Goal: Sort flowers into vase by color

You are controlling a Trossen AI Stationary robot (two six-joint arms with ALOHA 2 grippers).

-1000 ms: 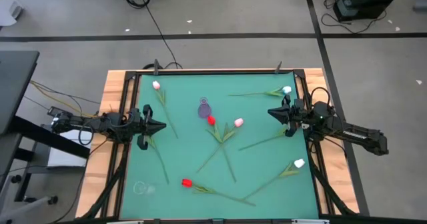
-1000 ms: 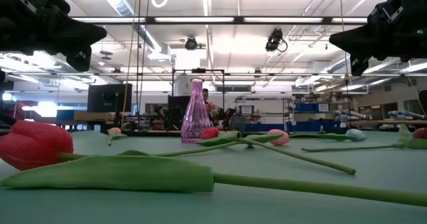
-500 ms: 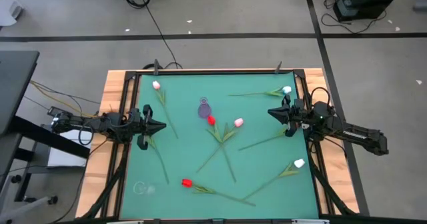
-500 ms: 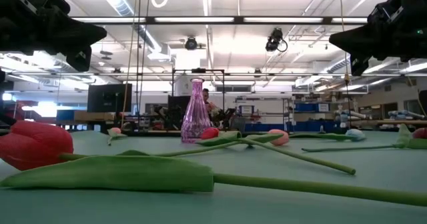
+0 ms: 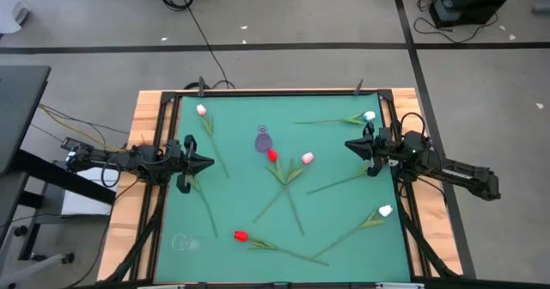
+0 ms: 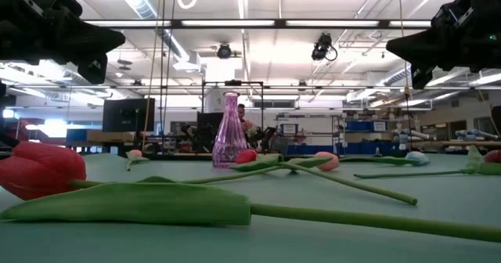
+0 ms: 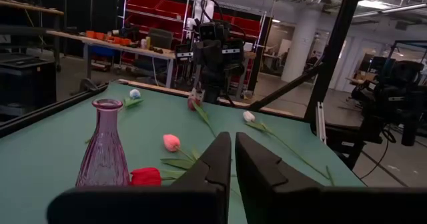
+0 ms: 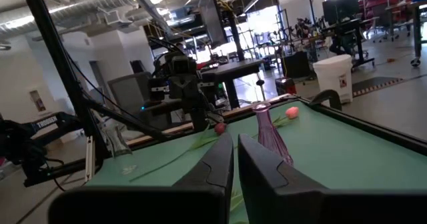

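Several tulips lie flat on the green mat. A pink one (image 5: 201, 111) and a white one (image 5: 369, 116) are near the far edge. A red one (image 5: 272, 156) and a pink one (image 5: 307, 158) are by the upright purple vase (image 5: 263, 140). A white one (image 5: 385, 210) and a red one (image 5: 241, 235) lie nearer. My left gripper (image 5: 206, 161) hovers shut at the mat's left side. My right gripper (image 5: 347, 144) hovers shut at its right side. Both point toward the middle, above the mat. Another stem (image 5: 204, 207) runs out from under the left gripper.
A clear glass vase (image 5: 180, 242) stands near the mat's near left corner. A black frame and wooden boards (image 5: 146, 117) border the mat. In the low view the red tulip (image 6: 39, 169) and its leaf lie close in front, and the purple vase (image 6: 228, 130) stands farther back.
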